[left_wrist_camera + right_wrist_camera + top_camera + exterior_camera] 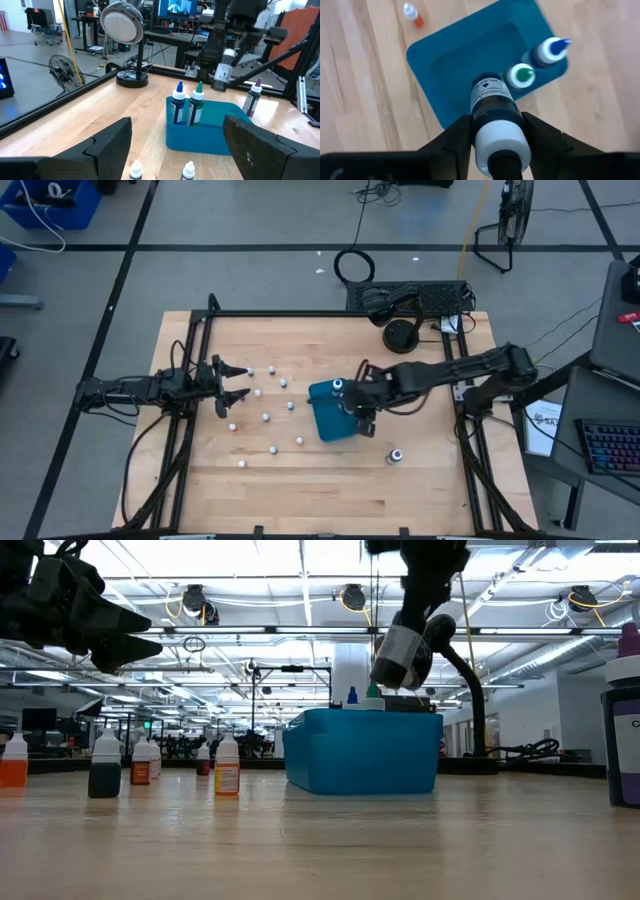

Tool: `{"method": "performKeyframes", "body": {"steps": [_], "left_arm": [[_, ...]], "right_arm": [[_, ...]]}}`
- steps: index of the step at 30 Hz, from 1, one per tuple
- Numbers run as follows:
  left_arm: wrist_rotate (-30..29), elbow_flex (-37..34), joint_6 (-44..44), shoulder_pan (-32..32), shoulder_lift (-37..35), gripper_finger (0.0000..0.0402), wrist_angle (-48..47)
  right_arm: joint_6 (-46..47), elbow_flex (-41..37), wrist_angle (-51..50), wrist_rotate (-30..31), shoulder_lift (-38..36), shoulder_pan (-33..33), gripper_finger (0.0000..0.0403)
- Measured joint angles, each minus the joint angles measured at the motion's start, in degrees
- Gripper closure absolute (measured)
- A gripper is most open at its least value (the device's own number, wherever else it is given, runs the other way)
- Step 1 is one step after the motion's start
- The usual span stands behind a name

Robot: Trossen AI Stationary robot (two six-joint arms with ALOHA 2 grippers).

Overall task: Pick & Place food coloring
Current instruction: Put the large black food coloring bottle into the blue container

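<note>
The teal box (328,420) stands mid-table with a blue-capped bottle (549,50) and a green-capped bottle (521,76) upright in its far corner. My right gripper (360,416) hovers over the box, shut on a black food coloring bottle (491,102). Several tiny white-capped bottles (266,417) stand upright on the wood left of the box. My left gripper (236,383) is open and empty above them, level, facing the box. A purple bottle (396,455) stands alone to the right of the box, nearer the near edge. My right gripper pinches the black bottle between its two fingers (462,132) at the top of its body, just below the white cap (496,137). The fingers come from above, pointing down. The bottle hangs bottom down, somewhat tilted, clear above the box's open inside (460,60).
A black lamp base (401,335) and a keyboard-like black tray (415,298) sit at the far right edge. A black frame rail runs around the table. Bare wood lies along the near edge.
</note>
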Motion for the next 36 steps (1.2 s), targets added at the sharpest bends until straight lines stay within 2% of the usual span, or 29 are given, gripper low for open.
{"method": "performKeyframes", "body": {"steps": [7,15,23,36], "left_arm": [[-0.02,-0.01,0.0,-0.01,0.0,0.0094,0.02],[0.0,-0.01,0.0,0.01,0.01,0.0094,0.0],[0.0,-0.01,-0.01,0.01,0.01,0.0094,0.02],[0.0,-0.01,-0.02,-0.01,0.01,0.0094,0.0]], "right_arm": [[-6.36,9.23,-10.8,-1.91,11.34,-1.25,0.0269],[-7.71,9.65,-13.36,-2.06,17.68,-3.24,0.0269],[-8.52,9.43,-12.66,-2.04,18.54,-3.96,0.0269],[-8.57,2.96,-8.42,-1.76,18.16,-5.21,0.0269]]}}
